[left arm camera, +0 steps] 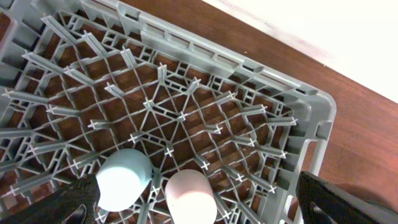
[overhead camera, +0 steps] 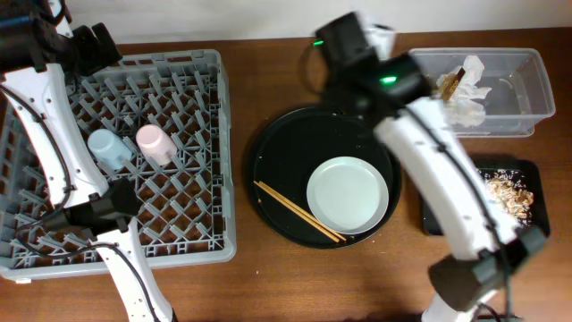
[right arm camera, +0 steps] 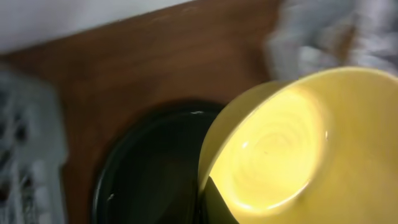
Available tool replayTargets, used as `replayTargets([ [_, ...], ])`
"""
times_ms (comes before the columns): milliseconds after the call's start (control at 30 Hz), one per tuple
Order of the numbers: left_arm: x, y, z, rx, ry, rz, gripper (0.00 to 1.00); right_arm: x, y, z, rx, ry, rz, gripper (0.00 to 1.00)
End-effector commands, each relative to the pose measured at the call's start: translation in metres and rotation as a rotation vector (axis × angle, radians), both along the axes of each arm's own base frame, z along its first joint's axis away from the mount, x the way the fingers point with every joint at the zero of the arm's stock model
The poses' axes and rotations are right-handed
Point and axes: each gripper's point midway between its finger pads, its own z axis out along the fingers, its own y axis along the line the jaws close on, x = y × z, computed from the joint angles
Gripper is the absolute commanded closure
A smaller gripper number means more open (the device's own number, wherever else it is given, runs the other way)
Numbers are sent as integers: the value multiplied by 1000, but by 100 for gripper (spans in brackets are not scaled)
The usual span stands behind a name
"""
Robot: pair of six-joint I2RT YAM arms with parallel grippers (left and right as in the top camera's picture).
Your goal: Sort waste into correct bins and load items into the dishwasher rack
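- L gripper point(left arm camera: 199, 202): jaws spread wide, holding nothing, above the dishwasher rack point(overhead camera: 179, 224).
- In the rack we count 2 pcs: lt-blue cup point(overhead camera: 107, 148) and pink cup point(overhead camera: 154, 143), side by side among the pegs.
- R gripper point(right arm camera: 212, 199): clamped on the rim of the yellow bowl point(right arm camera: 280, 149), held aloft; view blurred.
- Round black tray point(overhead camera: 277, 161): grey plate point(overhead camera: 348, 195), with chopsticks point(overhead camera: 299, 212) just beside it.
- Clear tub point(overhead camera: 523, 94): napkin point(overhead camera: 466, 103) and wrapper point(overhead camera: 450, 82) inside.
- Shallow black tray point(overhead camera: 529, 170): food scraps point(overhead camera: 509, 192).
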Motion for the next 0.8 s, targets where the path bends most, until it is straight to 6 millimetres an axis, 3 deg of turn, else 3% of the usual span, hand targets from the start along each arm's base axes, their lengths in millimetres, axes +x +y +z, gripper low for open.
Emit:
replayTargets([
  [0, -2, 3, 6, 14, -12, 12, 1, 13, 61, -52, -134, 72, 282, 96],
  [167, -2, 3, 6, 14, -12, 12, 1, 19, 111, -120, -229, 137, 440, 96],
  [300, -2, 3, 6, 14, -12, 12, 1, 12, 132, -164, -251, 207, 489, 96],
  [500, -2, 3, 6, 14, -12, 12, 1, -6, 155, -177, -135, 279, 570, 95],
  [567, -2, 3, 6, 14, -12, 12, 1, -11, 152, -179, -142, 304, 572, 78],
  [733, -2, 3, 6, 14, -12, 12, 1, -21, 144, -183, -164, 357, 571, 76],
  [767, -2, 3, 6, 14, -12, 12, 0, -24, 141, -184, -171, 373, 570, 69],
])
